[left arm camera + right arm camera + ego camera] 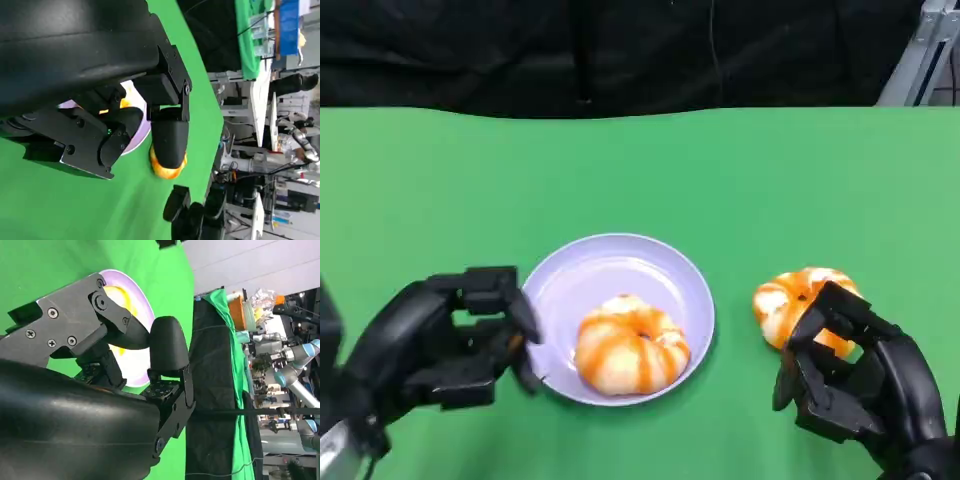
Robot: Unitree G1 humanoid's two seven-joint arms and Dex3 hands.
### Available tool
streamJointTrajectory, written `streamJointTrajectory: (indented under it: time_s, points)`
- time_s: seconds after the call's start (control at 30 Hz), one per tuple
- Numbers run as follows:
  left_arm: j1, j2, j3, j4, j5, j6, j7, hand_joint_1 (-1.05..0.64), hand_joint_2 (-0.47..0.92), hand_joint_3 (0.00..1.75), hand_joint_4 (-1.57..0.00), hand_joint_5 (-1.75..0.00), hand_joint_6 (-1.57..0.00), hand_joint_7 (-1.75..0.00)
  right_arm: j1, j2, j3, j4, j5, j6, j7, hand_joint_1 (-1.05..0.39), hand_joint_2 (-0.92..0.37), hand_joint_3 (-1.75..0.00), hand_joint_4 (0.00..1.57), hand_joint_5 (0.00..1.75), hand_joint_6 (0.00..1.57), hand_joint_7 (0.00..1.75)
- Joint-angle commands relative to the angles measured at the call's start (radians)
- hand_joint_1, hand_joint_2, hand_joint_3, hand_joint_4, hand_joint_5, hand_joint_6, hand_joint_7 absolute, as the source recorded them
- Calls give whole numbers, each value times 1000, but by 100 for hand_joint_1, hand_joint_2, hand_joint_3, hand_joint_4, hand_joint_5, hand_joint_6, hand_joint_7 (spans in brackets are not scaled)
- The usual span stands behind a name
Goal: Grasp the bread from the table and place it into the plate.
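Head view shows table bread (803,305) partly covered.

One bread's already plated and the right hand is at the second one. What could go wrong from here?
The right hand covers only the near edge of the bread on the table, so a shallow grip might slip. The plate already holds a bread, so the second may crowd it or roll off. The left hand sits at the rim and could nudge the plate.
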Motion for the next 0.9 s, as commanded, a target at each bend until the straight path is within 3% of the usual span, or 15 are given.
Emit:
streamJointTrajectory:
  time_s: [0.03,0.27,0.9]
  points:
    - [76,28,55,-22,-31,6,-54,5,62,132,-93,-175,-76,-175,-5,-14,-9,-5,8,1,-1,-9,-59,-115,87,175,64,172]
    - [120,12,79,41,-42,-17,-128,8,67,126,-93,-175,-77,-175,-10,-18,-12,7,5,-5,2,-10,-59,-114,86,175,64,172]
    - [94,1,88,119,3,-10,-116,6,72,112,-87,-175,-71,-175,-3,-16,-12,3,12,-2,15,-10,-60,-113,84,175,62,172]
